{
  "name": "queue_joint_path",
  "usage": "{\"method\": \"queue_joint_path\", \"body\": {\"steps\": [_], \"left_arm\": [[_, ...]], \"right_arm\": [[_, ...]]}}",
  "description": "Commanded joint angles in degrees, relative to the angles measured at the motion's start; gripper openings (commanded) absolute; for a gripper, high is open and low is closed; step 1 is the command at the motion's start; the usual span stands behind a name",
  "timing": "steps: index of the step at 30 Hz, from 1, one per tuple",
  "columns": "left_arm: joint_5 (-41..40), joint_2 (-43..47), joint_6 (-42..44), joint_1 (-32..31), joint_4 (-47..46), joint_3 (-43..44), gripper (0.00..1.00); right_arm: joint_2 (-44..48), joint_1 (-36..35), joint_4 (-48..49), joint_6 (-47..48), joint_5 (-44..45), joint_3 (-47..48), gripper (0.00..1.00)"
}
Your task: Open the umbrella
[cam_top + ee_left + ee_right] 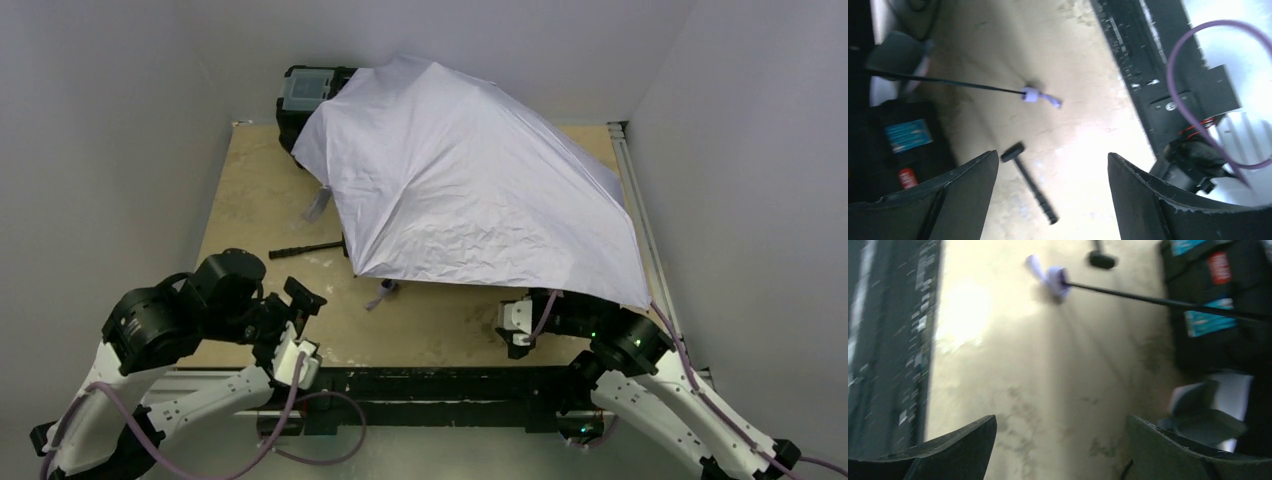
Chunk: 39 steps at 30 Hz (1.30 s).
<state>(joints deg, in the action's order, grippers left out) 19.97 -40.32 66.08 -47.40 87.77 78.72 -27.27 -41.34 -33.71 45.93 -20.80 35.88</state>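
- The umbrella [470, 180] lies open, its pale canopy spread from the far-left corner to the near-right edge of the worktop [250, 200]; its handle [385, 291] points at the near edge;
- the left gripper [1053, 157] is by the near-left corner, the right gripper [1060, 420] by the near-right edge; both have jaws wide, holding nothing;
- the opening looks complete; the next move likely calls only for drawing the arms clear without snagging the canopy rim.

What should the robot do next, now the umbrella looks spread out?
Probably just pull the right gripper back clear of the umbrella: its canopy is spread wide over the table, and that gripper and the left gripper are both open and empty, so the job looks done.
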Motion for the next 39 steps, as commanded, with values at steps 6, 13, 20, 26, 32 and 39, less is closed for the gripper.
{"method": "queue_joint_path", "body": {"steps": [6, 13, 20, 26, 32, 39], "left_arm": [[-2.9, 3.3, -23.3, -0.2, -1.8, -4.9, 0.84], [-18.8, -3.0, -42.8, 12.9, -6.8, 1.0, 0.9], [-26.9, -1.8, -52.0, 25.8, -7.9, 0.2, 1.0], [-39.6, -1.1, -51.5, 26.2, -14.8, -6.2, 1.0], [-49.5, -3.6, -50.4, 26.1, -23.2, -14.8, 1.0], [-47.8, -2.6, -52.6, 26.9, -30.6, -17.9, 1.0]], "right_arm": [[-0.9, 0.1, -18.7, 6.8, -8.1, 9.3, 0.99], [-3.2, 0.1, -12.4, -2.0, -6.7, 8.7, 0.99], [-7.0, 0.0, -1.4, -12.3, 2.4, 5.5, 0.98], [-10.5, 0.1, 0.9, -17.2, 6.1, 5.3, 0.99], [-13.1, 0.1, 4.8, -17.8, 17.1, 2.0, 0.99], [-14.4, 2.1, 4.7, -16.8, 20.7, 0.7, 0.99]]}}
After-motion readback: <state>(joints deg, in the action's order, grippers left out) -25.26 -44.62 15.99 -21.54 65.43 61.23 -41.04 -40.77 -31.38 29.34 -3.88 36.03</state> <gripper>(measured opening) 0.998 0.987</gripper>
